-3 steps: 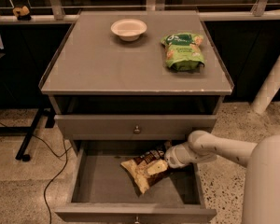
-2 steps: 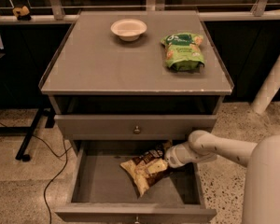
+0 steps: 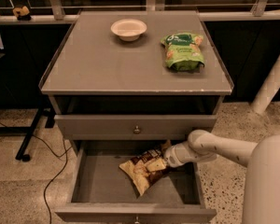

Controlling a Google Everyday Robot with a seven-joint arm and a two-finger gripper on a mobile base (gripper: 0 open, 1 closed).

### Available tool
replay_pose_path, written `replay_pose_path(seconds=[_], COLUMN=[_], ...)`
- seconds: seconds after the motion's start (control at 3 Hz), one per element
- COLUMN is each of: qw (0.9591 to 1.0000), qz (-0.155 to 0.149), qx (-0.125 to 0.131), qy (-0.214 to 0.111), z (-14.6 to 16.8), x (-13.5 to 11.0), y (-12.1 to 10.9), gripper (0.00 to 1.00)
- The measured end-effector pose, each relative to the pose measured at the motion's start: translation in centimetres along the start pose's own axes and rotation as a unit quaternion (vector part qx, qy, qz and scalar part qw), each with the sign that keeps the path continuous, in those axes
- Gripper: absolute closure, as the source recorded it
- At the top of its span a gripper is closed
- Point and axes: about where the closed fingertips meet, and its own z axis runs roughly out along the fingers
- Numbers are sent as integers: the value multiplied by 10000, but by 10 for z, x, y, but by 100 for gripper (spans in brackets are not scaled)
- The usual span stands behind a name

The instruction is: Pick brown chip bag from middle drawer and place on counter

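in the open middle drawer (image 3: 91, 181), the brown chip bag (image 3: 142, 169) lies right of centre, its long axis slanting from the near-left end to the far-right end. that end meets the gripper (image 3: 167, 158), reaching in from the right; whether it grips cannot be told. the counter (image 3: 112, 64) lies above, beyond.

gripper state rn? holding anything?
gripper: down in the middle drawer, at the upper end of the brown chip bag; whether it is holding it cannot be told.
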Motion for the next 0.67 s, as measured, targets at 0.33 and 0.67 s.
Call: replay_pose_path(seconds=[0.33,0.67], qw=[10000,9999], qz=[0,-83], qx=[0,-83], qy=[0,-60], z=[-6,-8], x=[-4,-9], y=[3,10], gripper=[100,100])
